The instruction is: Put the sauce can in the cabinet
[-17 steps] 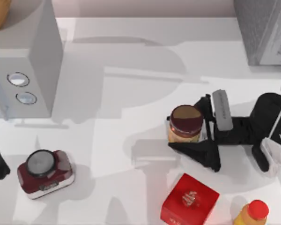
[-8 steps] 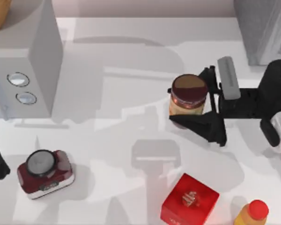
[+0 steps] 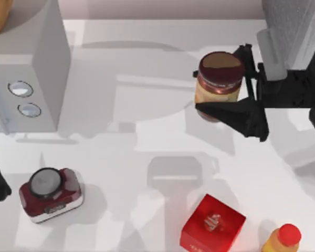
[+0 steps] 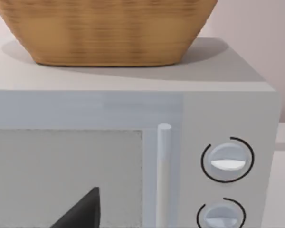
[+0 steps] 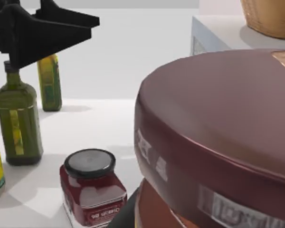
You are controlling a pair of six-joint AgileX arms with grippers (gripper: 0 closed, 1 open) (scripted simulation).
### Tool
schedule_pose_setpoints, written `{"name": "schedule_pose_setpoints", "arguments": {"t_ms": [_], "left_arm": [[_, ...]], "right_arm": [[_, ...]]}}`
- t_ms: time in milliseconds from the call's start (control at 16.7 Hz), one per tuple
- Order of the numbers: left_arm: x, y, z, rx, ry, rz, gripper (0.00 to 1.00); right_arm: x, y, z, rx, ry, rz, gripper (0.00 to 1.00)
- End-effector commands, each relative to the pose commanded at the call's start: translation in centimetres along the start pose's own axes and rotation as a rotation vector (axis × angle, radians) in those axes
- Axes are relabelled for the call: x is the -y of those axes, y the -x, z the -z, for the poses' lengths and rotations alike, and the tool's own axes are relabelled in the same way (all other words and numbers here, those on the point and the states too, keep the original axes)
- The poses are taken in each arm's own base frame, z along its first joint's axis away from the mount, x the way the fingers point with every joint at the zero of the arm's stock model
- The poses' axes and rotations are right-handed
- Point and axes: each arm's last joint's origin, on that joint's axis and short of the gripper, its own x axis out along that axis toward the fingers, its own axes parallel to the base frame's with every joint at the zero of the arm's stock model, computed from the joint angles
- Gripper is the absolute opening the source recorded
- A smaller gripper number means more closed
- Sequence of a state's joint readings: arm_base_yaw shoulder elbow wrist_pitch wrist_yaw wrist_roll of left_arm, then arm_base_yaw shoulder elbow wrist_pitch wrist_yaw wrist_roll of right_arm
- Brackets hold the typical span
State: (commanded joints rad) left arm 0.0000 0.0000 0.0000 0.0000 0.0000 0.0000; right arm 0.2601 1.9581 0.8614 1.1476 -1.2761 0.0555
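From above, your right gripper (image 3: 228,86) is clenched on the sauce can (image 3: 219,84). The can hangs up off the counter (image 3: 147,136), near the far right side, close to the cabinet (image 3: 294,31) but not in it yet. A red box (image 3: 212,224) and a yellow bottle (image 3: 282,240) sit close together, down by the near edge. A small red jar (image 3: 50,191) sits on the left.

In the left wrist view, your left arm is parked in front of the microwave (image 4: 133,156), with a basket (image 4: 109,28) on top. You cannot tell if its gripper is shut or not.

In the right wrist view, the can's dark top (image 5: 218,123) is very close.

Watch out: the can could bump the cabinet's side if you go in crooked. It might then slip and fall.
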Motion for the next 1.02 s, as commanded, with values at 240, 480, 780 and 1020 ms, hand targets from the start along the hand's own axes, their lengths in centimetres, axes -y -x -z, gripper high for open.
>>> {"name": "schedule_pose_setpoints", "arguments": {"t_ms": [240,480,780,1020], "left_arm": [[0.0,0.0,0.0,0.000,0.000,0.000,1.00],[0.0,0.0,0.0,0.000,0.000,0.000,1.00],[0.0,0.0,0.0,0.000,0.000,0.000,1.00],[0.0,0.0,0.0,0.000,0.000,0.000,1.00]], "right_arm": [[0.1,0.0,0.0,0.001,0.003,0.000,0.00],[-0.5,0.5,-1.2,0.003,0.006,0.042,0.00],[-3.9,2.7,-5.4,0.008,0.017,0.246,0.00],[-8.8,5.5,-8.4,0.014,0.029,0.503,0.00]]}}
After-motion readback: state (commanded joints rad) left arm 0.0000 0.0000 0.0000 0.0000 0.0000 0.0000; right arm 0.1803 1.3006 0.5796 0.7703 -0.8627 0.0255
